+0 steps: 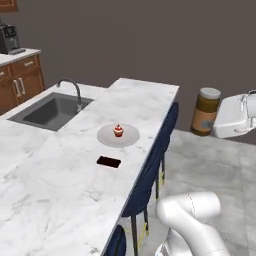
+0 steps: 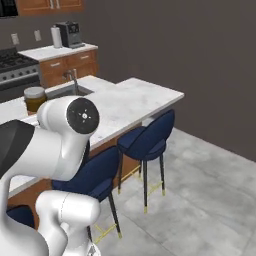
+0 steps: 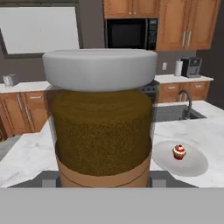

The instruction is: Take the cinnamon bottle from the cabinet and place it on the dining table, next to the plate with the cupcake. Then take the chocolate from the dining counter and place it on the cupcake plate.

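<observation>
My gripper point(image 1: 209, 121) is shut on the cinnamon bottle point(image 1: 205, 111), a brown jar with a grey lid, and holds it upright in the air to the right of the marble dining counter point(image 1: 60, 180). In the hand view the cinnamon bottle point(image 3: 103, 127) is very close, between the fingertips point(image 3: 49, 179). In the right base view the cinnamon bottle point(image 2: 34, 98) peeks out behind my arm. The grey plate point(image 1: 131, 136) with the cupcake point(image 1: 118, 131) sits mid-counter. The dark chocolate point(image 1: 108, 161) lies just in front of it. The plate point(image 3: 192, 164) and cupcake point(image 3: 179, 152) also appear at the lower right of the hand view.
A sink point(image 1: 52, 111) with a faucet point(image 1: 72, 90) is set into the counter's far left. Blue bar stools point(image 1: 160, 145) line the counter's right edge, between it and my arm. Wooden cabinets and a coffee machine point(image 1: 7, 37) stand at the back wall.
</observation>
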